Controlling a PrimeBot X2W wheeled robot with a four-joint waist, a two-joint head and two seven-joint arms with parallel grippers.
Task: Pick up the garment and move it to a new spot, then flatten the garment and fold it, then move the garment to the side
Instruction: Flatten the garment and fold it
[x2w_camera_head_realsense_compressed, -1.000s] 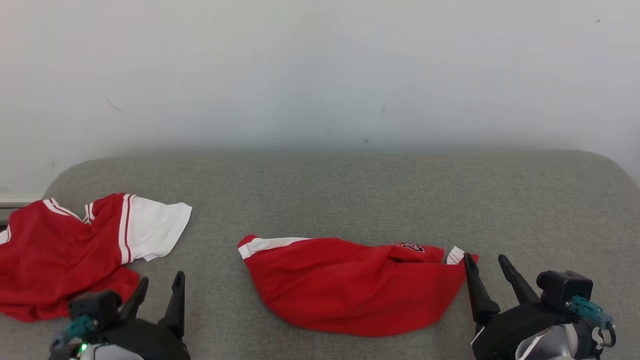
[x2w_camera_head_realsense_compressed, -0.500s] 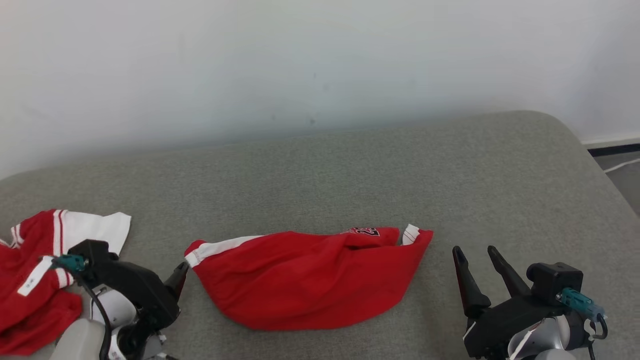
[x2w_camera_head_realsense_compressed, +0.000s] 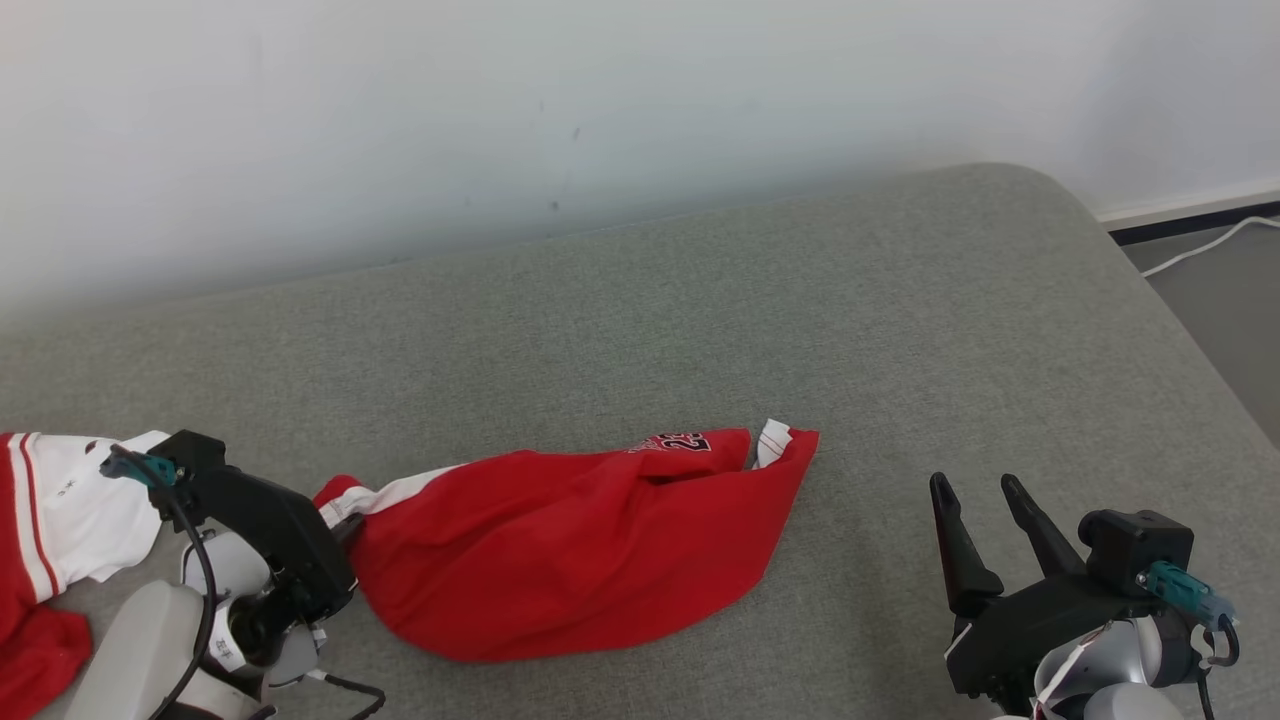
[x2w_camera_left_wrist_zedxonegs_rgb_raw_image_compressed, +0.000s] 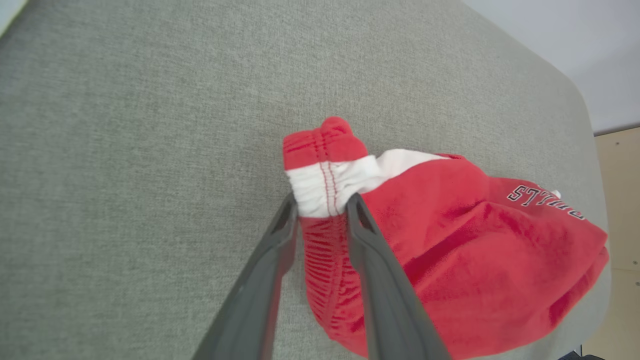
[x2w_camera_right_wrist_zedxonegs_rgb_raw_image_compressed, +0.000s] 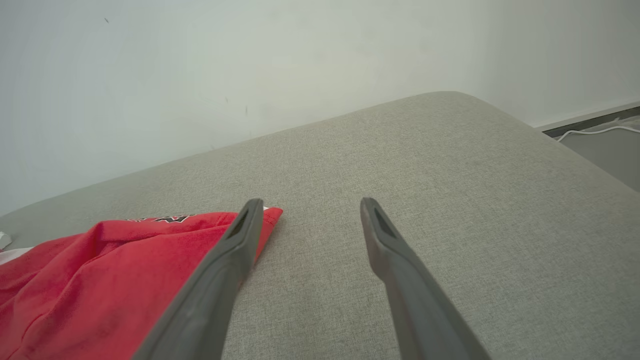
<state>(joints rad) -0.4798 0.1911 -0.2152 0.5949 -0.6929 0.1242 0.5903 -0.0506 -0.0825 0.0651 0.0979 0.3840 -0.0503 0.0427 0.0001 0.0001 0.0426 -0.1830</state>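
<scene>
1. Shorts (x2w_camera_head_realsense_compressed: 570, 540): red, with a white side stripe and dark lettering (x2w_camera_head_realsense_compressed: 670, 442) by the far right corner. They lie crumpled in a loose crescent on the near middle of the cushion, not yet flattened or folded.
2. Waistband (x2w_camera_left_wrist_zedxonegs_rgb_raw_image_compressed: 325, 185): the gathered red-and-white end at the left of the shorts. It is bunched and raised a little where it is gripped; the rest of the cloth rests on the cushion.
3. Left claw (x2w_camera_left_wrist_zedxonegs_rgb_raw_image_compressed: 322, 207): its two fingers pinch the waistband corner, one on each side of the white stripe. A grip on this elastic edge is probably chosen because it gives a firm hold for lifting or dragging the whole piece.
4. Right claw (x2w_camera_head_realsense_compressed: 973, 490): fingers spread, holding nothing, at the near right, just beside the shorts' right corner but apart from it. It seems placed to take that corner so the cloth can be carried stretched between both arms.
5. Cushion (x2w_camera_head_realsense_compressed: 900, 300): grey woven fabric with broad bare areas far and right, offering a new spot.
6. Shirt (x2w_camera_head_realsense_compressed: 60, 520): a red-and-white one at the far left edge, apart from the shorts.
7. Wall (x2w_camera_head_realsense_compressed: 600, 100): pale, behind the cushion.
</scene>
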